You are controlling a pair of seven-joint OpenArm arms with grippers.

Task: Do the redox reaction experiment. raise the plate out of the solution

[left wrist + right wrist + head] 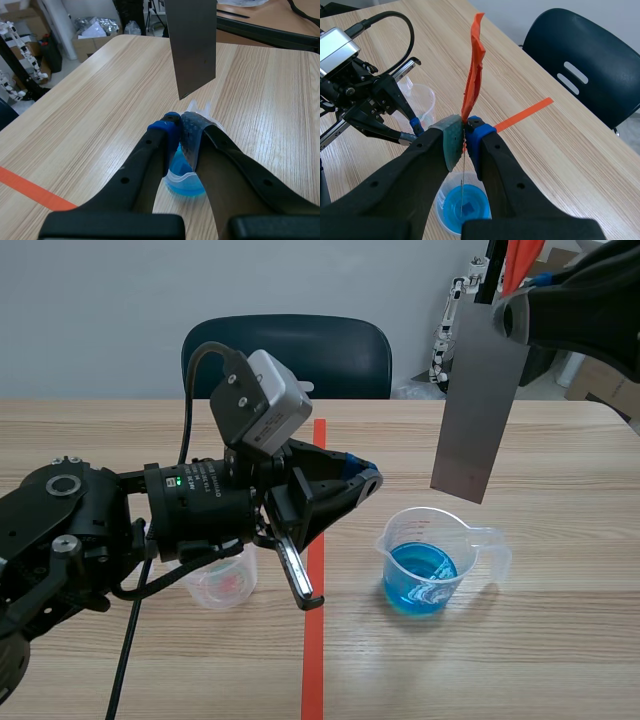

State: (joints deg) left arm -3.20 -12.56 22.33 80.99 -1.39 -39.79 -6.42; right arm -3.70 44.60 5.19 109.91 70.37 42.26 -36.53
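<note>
— Is the plate out yet?
— Looks so to me. It hangs clear above the beaker of blue solution, pinched at its top by the right gripper. I'd say the lift is about done, and next it needs holding steady.
— And the left gripper?
— Closed on nothing, near the beaker. The right wrist view shows an orange strip standing up between the right gripper's 2 fingers, with the plate edge-on beneath.

The plate is plain grey, the liquid in the clear cup is bright blue, and the table is pale wood with thin stripes.
</note>
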